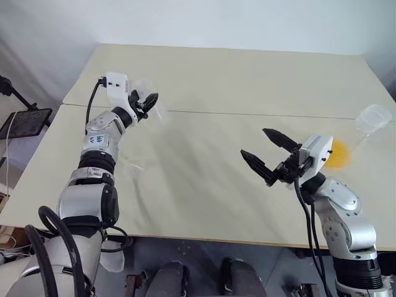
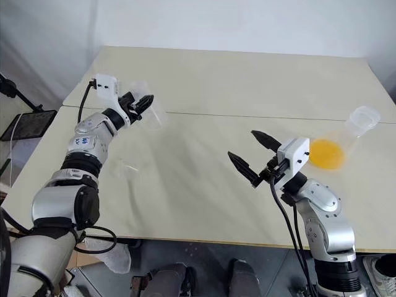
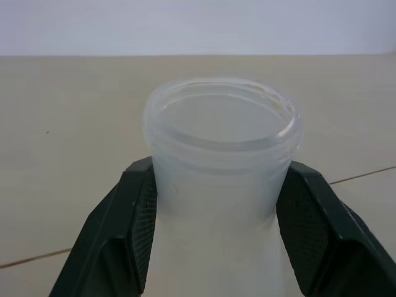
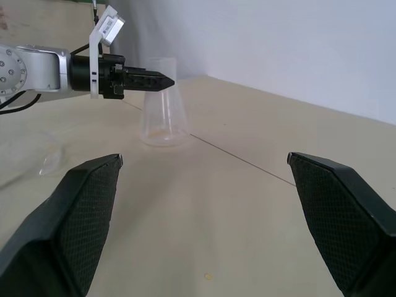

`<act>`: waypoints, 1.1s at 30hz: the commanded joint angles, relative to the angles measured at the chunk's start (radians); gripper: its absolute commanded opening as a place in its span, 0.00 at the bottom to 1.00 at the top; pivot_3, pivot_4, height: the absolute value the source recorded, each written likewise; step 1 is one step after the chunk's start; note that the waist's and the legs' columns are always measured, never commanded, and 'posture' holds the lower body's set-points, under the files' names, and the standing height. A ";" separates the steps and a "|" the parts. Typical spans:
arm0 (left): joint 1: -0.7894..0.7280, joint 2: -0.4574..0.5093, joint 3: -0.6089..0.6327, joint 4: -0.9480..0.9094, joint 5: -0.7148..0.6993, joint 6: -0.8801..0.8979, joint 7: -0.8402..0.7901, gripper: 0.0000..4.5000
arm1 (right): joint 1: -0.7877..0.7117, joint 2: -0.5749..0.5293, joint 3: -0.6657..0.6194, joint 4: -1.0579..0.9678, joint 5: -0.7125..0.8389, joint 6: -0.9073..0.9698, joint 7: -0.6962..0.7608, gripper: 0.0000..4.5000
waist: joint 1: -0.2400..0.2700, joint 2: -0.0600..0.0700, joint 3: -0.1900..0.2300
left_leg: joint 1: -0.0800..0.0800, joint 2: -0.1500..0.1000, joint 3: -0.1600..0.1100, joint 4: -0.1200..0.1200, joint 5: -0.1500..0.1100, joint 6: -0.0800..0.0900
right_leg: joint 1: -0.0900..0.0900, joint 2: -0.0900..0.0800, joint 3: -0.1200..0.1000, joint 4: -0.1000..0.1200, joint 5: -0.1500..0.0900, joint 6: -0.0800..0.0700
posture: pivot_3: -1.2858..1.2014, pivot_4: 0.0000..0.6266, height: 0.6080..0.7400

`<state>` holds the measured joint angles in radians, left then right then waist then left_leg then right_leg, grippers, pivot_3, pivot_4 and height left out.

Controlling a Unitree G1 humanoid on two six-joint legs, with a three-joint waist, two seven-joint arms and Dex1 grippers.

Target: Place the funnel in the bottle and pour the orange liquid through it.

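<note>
Beige table under both arms. Far left, the left gripper has its jaws against the neck of the standing bottle. The funnel lies nearer. Right gripper jaws gape wide, empty; the orange liquid sits in a flask at right.

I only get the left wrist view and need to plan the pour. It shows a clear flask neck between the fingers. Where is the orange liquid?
Observer: The orange liquid is in a second flask at the table's right side, beyond the right arm.
Operator: Where is the funnel?
Observer: A small clear piece, likely the funnel, lies on the table beside the left forearm.
Operator: Is my flask lifted?
Observer: No. The clear flask stands with its base on the table, and the left gripper is shut on its neck.
</note>
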<state>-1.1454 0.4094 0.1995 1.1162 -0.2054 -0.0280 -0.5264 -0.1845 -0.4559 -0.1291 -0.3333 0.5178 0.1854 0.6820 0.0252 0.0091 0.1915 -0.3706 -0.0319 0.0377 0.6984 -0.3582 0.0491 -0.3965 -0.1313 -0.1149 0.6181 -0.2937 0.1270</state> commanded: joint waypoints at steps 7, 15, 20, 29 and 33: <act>0.044 -0.069 -0.117 -0.351 -0.067 0.013 -0.464 0.54 | 0.086 -0.044 -0.091 -0.098 0.025 -0.006 -0.011 1.00 | 0.002 0.000 0.000 | -0.001 -0.001 -0.001 0.000 0.000 0.000 | 0.000 0.000 -0.001 0.000 0.000 0.000 | 0.52 0.24 1.00; 0.166 -0.180 -0.336 -0.543 0.016 0.039 -0.577 0.54 | 0.319 -0.085 -0.246 -0.217 0.082 -0.005 0.003 1.00 | 0.001 0.000 0.000 | 0.000 0.001 0.001 0.000 0.001 0.001 | 0.002 0.001 0.000 -0.003 0.000 0.001 | 0.52 0.24 1.00; 0.183 -0.226 -0.366 -0.518 0.042 -0.001 -0.554 0.54 | 0.413 -0.070 -0.286 -0.281 0.097 -0.012 -0.026 1.00 | 0.000 0.000 0.000 | 0.000 0.001 0.004 0.000 0.001 0.002 | 0.003 0.001 0.003 -0.006 0.000 0.001 | 0.52 0.24 1.00; 0.157 -0.254 -0.351 -0.434 0.055 -0.062 -0.525 0.54 | 0.430 -0.047 -0.264 -0.304 0.088 -0.020 -0.051 1.00 | 0.004 0.000 0.000 | 0.001 0.001 0.003 0.000 0.001 0.002 | 0.003 0.000 0.003 -0.006 0.000 0.001 | 0.52 0.24 1.00; 0.145 -0.273 -0.348 -0.408 0.036 -0.043 -0.562 0.54 | 0.409 -0.046 -0.244 -0.293 0.083 -0.019 -0.049 1.00 | 0.004 0.000 0.000 | 0.001 0.000 0.003 0.001 0.001 0.003 | 0.004 0.000 0.003 -0.006 0.000 0.001 | 0.52 0.24 1.00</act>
<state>-0.9745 0.1526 -0.1560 0.6948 -0.1548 -0.0756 -1.0700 0.2407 -0.5044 -0.3745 -0.6003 0.5944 0.1822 0.6393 0.0294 0.0090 0.1917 -0.3699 -0.0318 0.0408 0.6989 -0.3569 0.0516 -0.3930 -0.1313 -0.1121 0.6118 -0.2932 0.1281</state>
